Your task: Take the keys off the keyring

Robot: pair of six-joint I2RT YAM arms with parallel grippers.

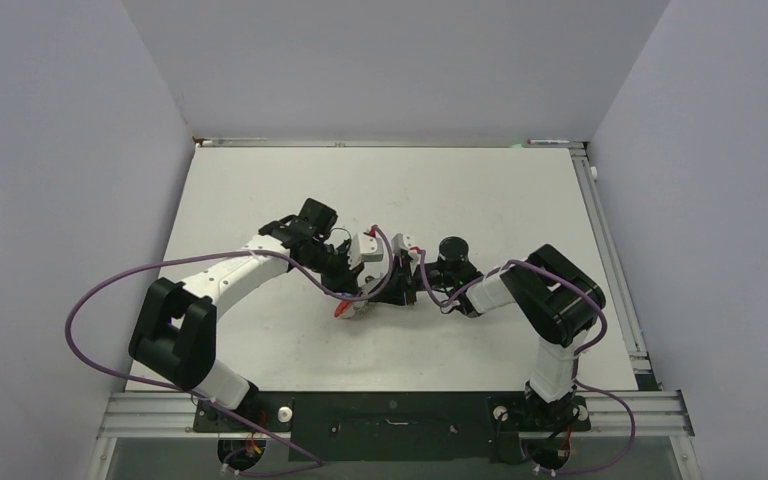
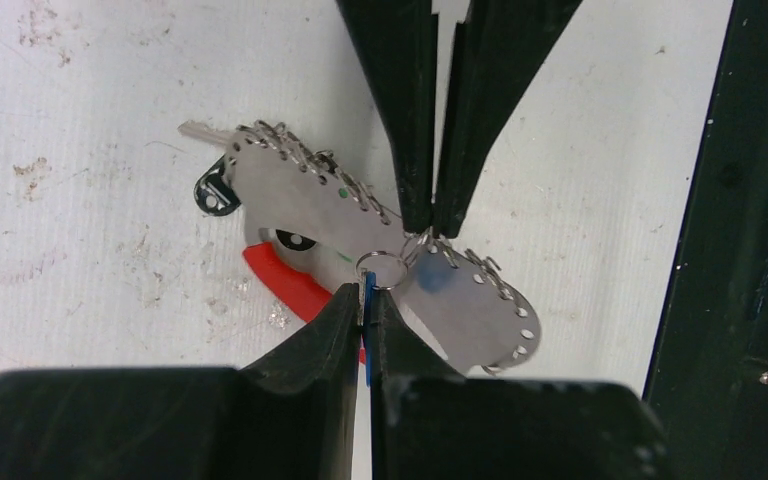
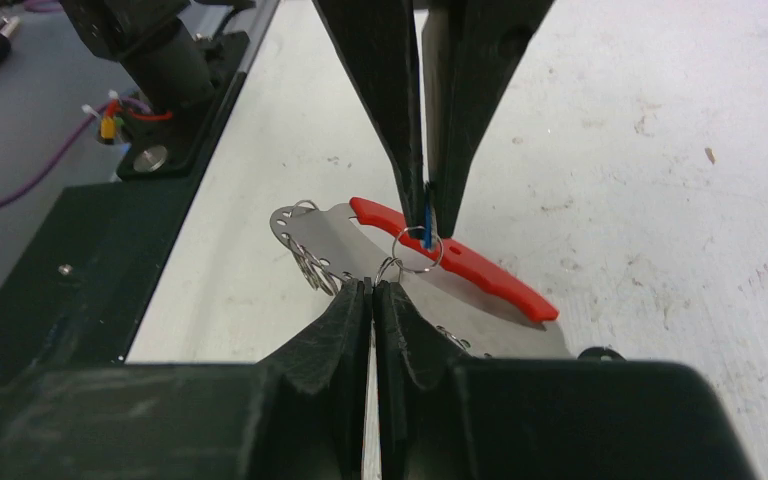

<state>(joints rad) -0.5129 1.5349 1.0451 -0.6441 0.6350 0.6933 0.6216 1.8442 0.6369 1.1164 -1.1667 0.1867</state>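
Near the middle of the white surface (image 1: 260, 200) both hands meet tip to tip over the keyring (image 2: 290, 205). Its grey metal part hangs in the air, and its red arc (image 2: 285, 280) shows under it. The left hand (image 2: 368, 295) is pressed together and pinches the blue-headed key (image 2: 368, 345), which hangs on a small wire ring (image 2: 385, 268). The right hand (image 3: 372, 288) is also pressed together and pinches another small wire ring at the edge of the grey metal part just beside that ring. A silvery key (image 2: 200, 130) sticks out at the far end.
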